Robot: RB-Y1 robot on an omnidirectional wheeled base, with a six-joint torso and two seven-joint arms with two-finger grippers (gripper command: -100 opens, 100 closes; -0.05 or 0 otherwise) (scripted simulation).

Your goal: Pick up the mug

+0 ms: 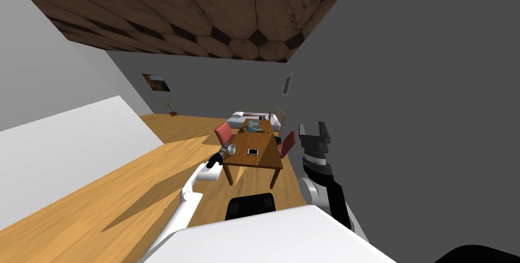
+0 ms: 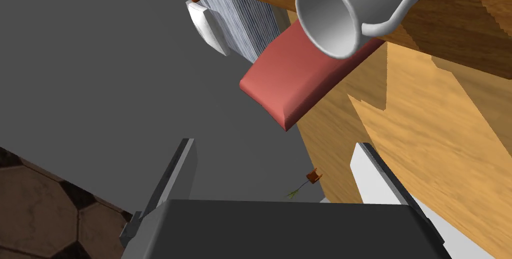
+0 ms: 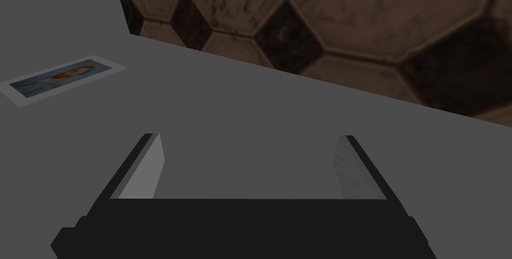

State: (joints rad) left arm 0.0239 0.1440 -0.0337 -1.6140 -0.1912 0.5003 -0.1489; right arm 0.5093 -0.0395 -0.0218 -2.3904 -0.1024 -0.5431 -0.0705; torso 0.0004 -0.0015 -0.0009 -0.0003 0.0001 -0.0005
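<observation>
A white mug with a handle stands near the left edge of the brown wooden table. In the left wrist view the mug shows large, its mouth towards the camera and its handle to one side. My left gripper reaches out to the table's left edge, right beside the mug. Its fingers stand open with nothing between them, and the mug lies ahead of the fingertips. My right gripper is raised at the right, open and holding nothing.
Red chairs stand on each side of the table; the left chair's backrest sits just beyond the mug. A phone and other items lie on the table. A bed is behind it, and the dark front of my own base in front.
</observation>
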